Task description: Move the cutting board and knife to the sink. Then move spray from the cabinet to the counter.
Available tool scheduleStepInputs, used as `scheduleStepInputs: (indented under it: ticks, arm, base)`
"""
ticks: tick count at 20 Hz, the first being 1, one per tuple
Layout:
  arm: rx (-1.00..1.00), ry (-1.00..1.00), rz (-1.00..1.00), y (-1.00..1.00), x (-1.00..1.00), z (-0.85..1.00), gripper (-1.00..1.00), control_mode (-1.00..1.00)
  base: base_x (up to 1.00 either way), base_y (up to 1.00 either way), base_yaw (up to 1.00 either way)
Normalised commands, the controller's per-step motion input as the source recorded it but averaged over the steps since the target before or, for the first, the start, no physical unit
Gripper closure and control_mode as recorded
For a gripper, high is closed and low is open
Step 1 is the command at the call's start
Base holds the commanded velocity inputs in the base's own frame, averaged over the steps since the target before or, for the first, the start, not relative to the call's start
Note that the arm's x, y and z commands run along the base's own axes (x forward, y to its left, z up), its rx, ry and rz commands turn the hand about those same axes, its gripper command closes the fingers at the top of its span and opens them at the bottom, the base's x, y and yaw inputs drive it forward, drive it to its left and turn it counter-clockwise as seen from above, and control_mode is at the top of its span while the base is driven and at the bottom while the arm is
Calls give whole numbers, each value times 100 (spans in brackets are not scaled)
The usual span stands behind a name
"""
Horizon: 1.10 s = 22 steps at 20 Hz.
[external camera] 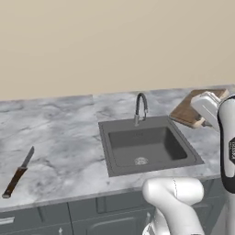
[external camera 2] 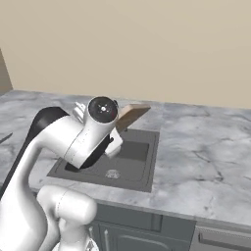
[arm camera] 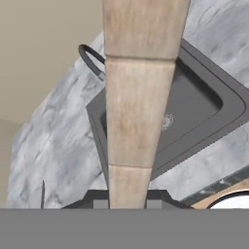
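Note:
My gripper [arm camera: 129, 203] is shut on the cutting board [arm camera: 138, 97], a light-brown wooden board that runs edge-on up the middle of the hand view. The board [external camera: 192, 109] hangs tilted in the air over the counter [external camera: 59, 133], just right of the sink's [external camera: 104, 147] back corner. In the right base view it [external camera 2: 132, 114] juts out past the hand, above the dark grey basin [external camera 2: 149, 164]. The knife [external camera: 18, 172], with a brown handle, lies flat on the counter far to the left. The spray is out of view.
A thin black arched faucet [external camera: 140, 108] rises behind the basin, whose round drain [external camera: 141, 160] shows. Dark grey base cabinets [external camera: 55, 218] with bar handles run under the counter. A plain beige wall backs it.

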Motion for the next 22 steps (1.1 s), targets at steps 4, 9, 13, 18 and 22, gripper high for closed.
scheduleStepInputs:
  ticks: [4,9,13,18,22]
  arm:
    - [0,0,0,0,0,0,100,100]
    - [0,14,0,0,28,0,100,-100]
    - [0,37,2,0,27,0,100,-100]
    - [0,27,5,0,11,0,100,-100]
    - [0,16,3,0,11,0,100,-100]
  base:
    - [46,0,0]
    - [22,0,0]
    - [0,0,0]
    - [0,0,0]
    - [0,0,0]
